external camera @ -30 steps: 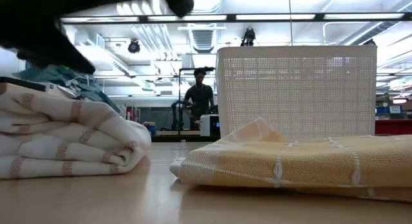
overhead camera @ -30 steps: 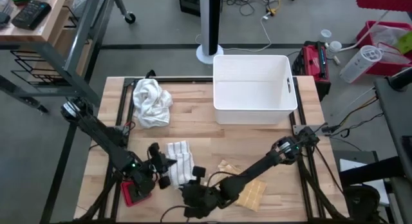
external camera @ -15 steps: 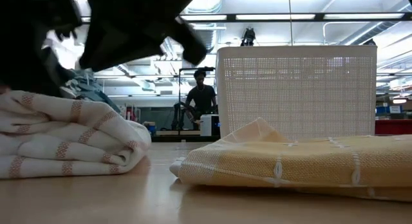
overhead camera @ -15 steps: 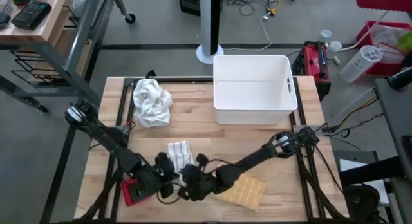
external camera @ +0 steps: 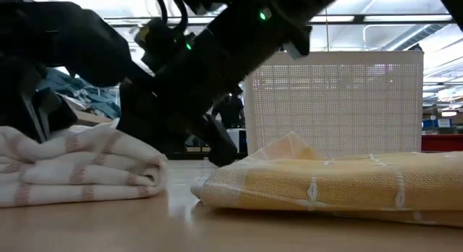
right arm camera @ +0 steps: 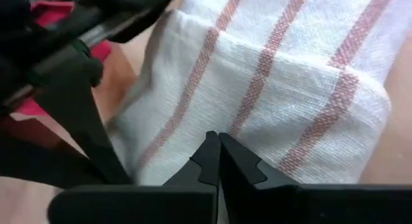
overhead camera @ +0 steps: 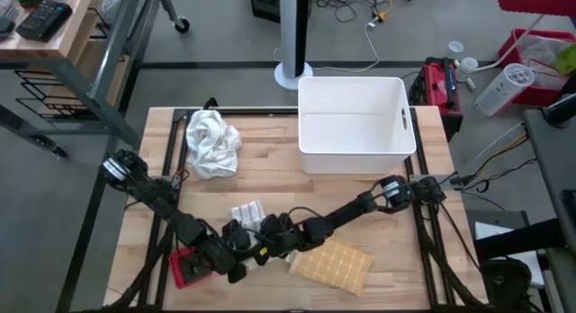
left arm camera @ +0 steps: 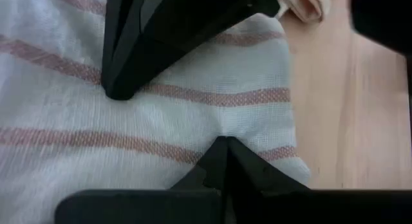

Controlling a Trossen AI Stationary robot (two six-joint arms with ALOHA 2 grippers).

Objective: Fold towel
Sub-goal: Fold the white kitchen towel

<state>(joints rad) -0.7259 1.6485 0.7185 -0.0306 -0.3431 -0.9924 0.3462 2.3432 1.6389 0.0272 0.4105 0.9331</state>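
Observation:
A folded white towel with red stripes (overhead camera: 247, 212) lies flat on the wooden table near its front, and it shows in the low view as a low stack (external camera: 79, 169). Both grippers are down on it. My left gripper (left arm camera: 222, 147) is shut, coming from the left (overhead camera: 237, 250). My right gripper (right arm camera: 215, 141) is shut, coming from the right (overhead camera: 270, 244). The two arms cover the towel's near part in the high view. My left gripper presses its shut fingertips, slanting down, onto the towel's top layer (left arm camera: 222, 129) near a folded edge. The cloth puckers in a small dimple at the tips. I cannot tell whether any cloth is caught between them. The towel lies on the table. My right gripper sets its shut fingertips, slanting down from the right, on the towel's striped top face (right arm camera: 222, 124), beside a folded edge. Whether cloth is pinched between the tips cannot be told. The towel stays flat on the table.
A folded yellow towel (overhead camera: 331, 263) lies to the right of the striped one (external camera: 333, 183). A crumpled white cloth (overhead camera: 211, 142) sits at the far left, a white basket (overhead camera: 355, 124) at the far middle, and a red object (overhead camera: 184, 268) under the left arm.
My right gripper has come from the near edge toward the far edge and down onto the striped towel, rolling as it went. My left gripper has sunk and tipped down onto the same towel. In the low view the towel stack now lies flatter than before.

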